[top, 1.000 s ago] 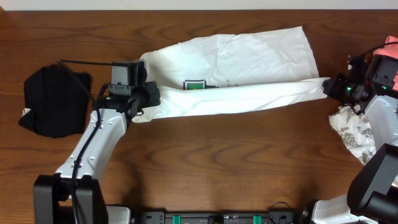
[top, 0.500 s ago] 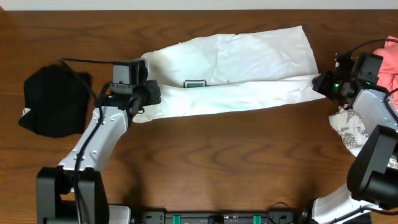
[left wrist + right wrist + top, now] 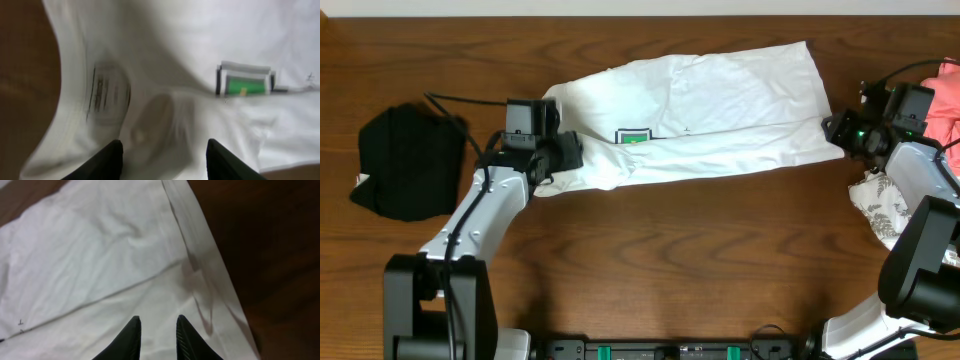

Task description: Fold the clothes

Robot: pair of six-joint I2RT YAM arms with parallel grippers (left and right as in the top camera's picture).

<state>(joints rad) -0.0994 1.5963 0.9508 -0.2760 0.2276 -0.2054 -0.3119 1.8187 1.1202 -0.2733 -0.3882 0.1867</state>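
White T-shirt (image 3: 720, 100) runs left-right across frame centre; left claw (image 3: 565, 155) and right claw (image 3: 835, 131) (both parted, empty) sit at its ends.

The left arm (image 3: 470, 215) reaches diagonally from the near edge toward the table centre; the left gripper (image 3: 165, 152) points right, jaws set wide apart. The right arm (image 3: 920, 190) runs along the right side; the right gripper (image 3: 157, 327) points left, jaws narrowly parted.

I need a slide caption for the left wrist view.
Open left end effector over the white T-shirt, near its collar label and green print.
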